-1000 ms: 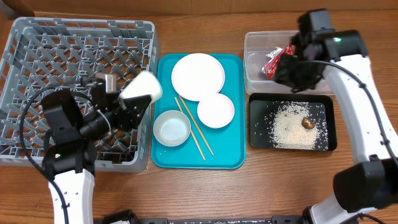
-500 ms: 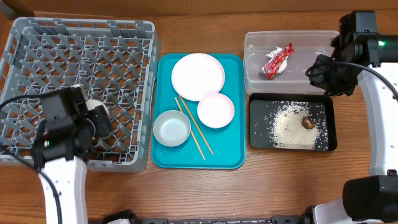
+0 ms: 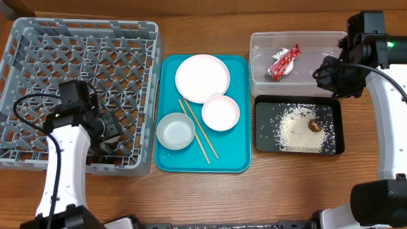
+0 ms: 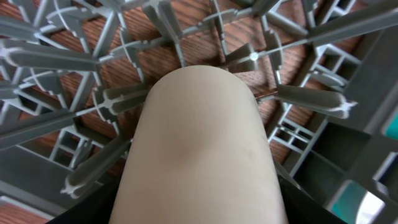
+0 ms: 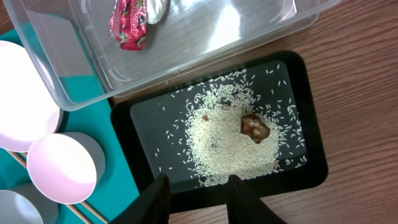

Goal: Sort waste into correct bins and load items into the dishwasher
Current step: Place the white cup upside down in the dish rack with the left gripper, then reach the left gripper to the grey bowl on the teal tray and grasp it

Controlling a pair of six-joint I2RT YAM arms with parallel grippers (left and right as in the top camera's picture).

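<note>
My left gripper (image 3: 109, 129) reaches down into the grey dishwasher rack (image 3: 82, 57) near its front right. It is shut on the small white cup (image 4: 199, 143), which fills the left wrist view among the pegs. My right gripper (image 5: 199, 199) is open and empty above the black tray (image 3: 264, 143), which holds rice (image 3: 294, 130) and the brown lump (image 3: 314, 125). The red-and-white wrapper (image 3: 284, 62) lies in the clear tub (image 3: 257, 44). The white plate (image 3: 202, 77), pinkish dish (image 3: 220, 112), grey bowl (image 3: 175, 131) and chopsticks (image 3: 198, 132) lie on the teal tray.
The teal tray (image 3: 235, 162) sits between the rack and the two bins. In the right wrist view the clear tub (image 5: 62, 74) lies above the black tray (image 5: 311, 162), with bare wooden table to the right. My left arm's cable loops over the rack's front.
My left gripper carried the cup from the rack's right edge into the rack and lowered it. My right gripper let go of the wrapper into the tub and moved right.
</note>
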